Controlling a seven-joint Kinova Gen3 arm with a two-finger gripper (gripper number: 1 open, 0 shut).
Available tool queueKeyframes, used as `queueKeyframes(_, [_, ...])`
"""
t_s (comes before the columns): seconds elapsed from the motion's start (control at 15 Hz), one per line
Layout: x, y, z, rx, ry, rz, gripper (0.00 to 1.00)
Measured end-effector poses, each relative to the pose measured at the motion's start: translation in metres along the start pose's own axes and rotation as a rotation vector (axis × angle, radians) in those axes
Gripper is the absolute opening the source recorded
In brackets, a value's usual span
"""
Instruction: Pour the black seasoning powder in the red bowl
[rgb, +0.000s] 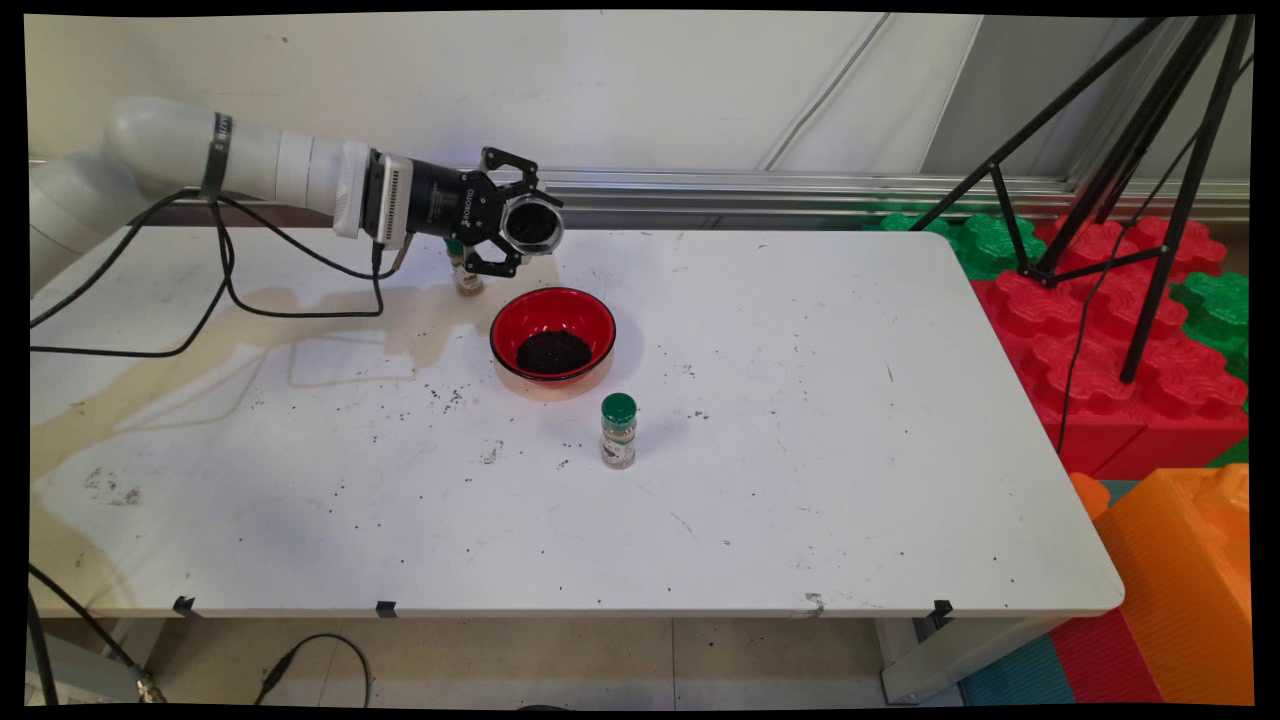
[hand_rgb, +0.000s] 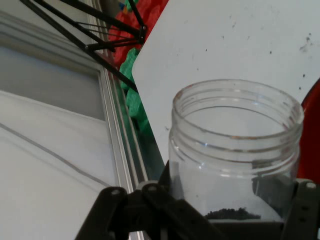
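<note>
Black and level, the tool (rgb: 510, 226) reaches sideways above the counter (rgb: 800, 480), clamping a clear jar (rgb: 531, 224) on its side. A red bowl (rgb: 552, 335) sits just below.

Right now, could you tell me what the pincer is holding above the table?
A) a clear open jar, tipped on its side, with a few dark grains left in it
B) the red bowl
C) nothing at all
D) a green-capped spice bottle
A: the pincer is shut on a clear open jar lying sideways, a few dark grains inside, above and behind the red bowl; the green-capped bottle stands on the table.
</note>
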Motion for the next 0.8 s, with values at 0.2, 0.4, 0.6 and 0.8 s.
queueKeyframes(0.2, [0.0006,0.0011,0.0013,0.000,-0.009,0.068,0.00])
queueKeyframes(0.4, [0.0017,0.0019,0.0025,0.001,-0.017,0.135,0.00])
queueKeyframes(0.6, [0.0030,0.0024,0.0034,0.002,-0.022,0.190,0.00])
queueKeyframes(0.8, [0.0048,0.0030,0.0044,0.005,-0.030,0.258,0.00])
